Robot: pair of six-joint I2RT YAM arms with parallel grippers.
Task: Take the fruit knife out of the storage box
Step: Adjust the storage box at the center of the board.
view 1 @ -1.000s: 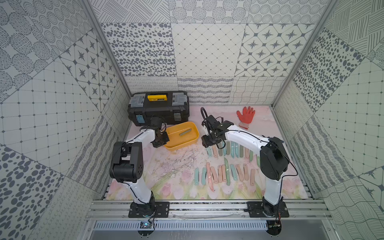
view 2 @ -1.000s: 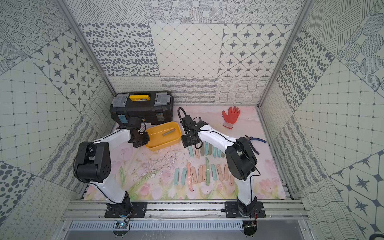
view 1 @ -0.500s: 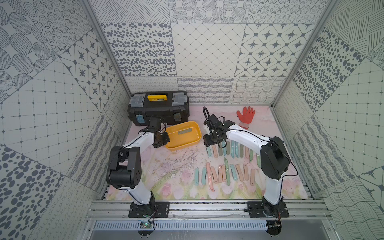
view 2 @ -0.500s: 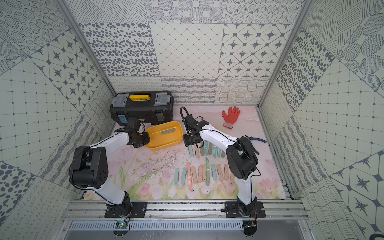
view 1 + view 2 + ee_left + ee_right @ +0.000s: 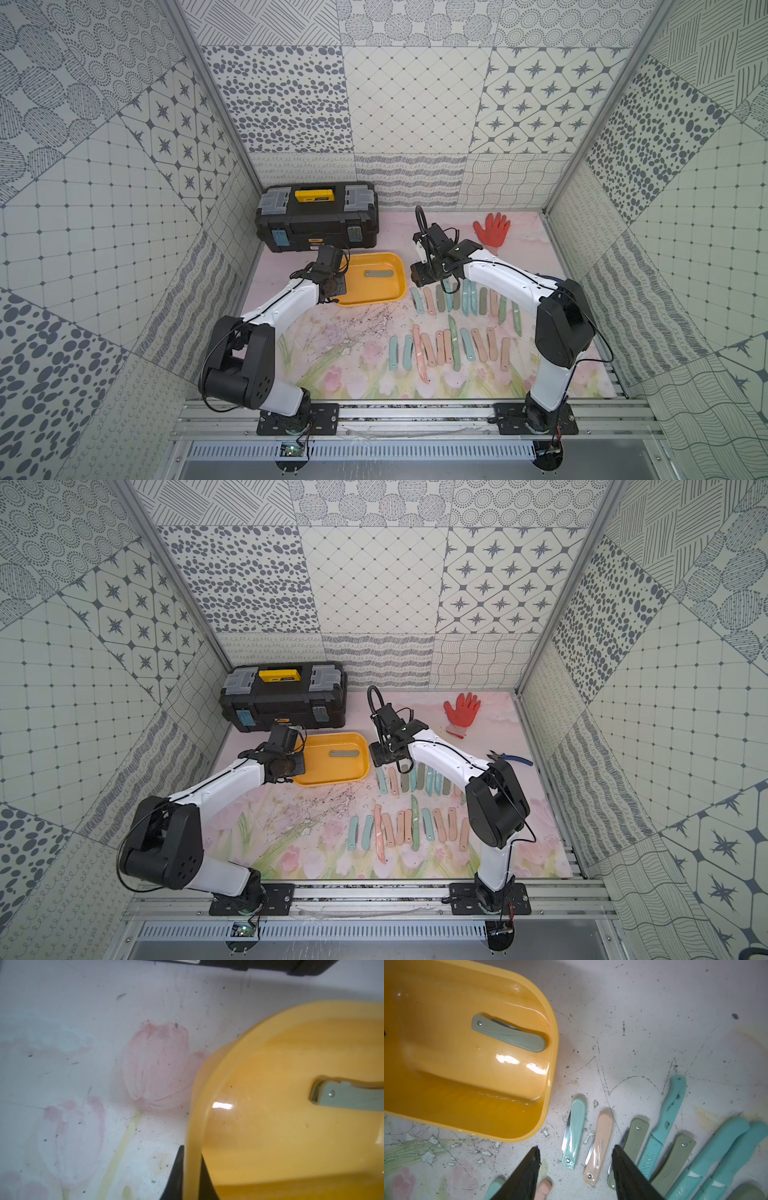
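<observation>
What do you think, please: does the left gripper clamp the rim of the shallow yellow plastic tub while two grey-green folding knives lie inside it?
Not quite: the right wrist view shows only one grey-green folding knife inside the shallow yellow plastic tub. The left gripper does clamp its rim.

Robot lab booth, patterned panel walls (image 5: 407,104), aluminium mounting rail (image 5: 415,417)

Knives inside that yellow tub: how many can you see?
1. A folded grey-green pocket knife lies flat on the floor of the shallow yellow plastic tub. The rest of its floor shows bare; one corner sits under the left arm.
</observation>
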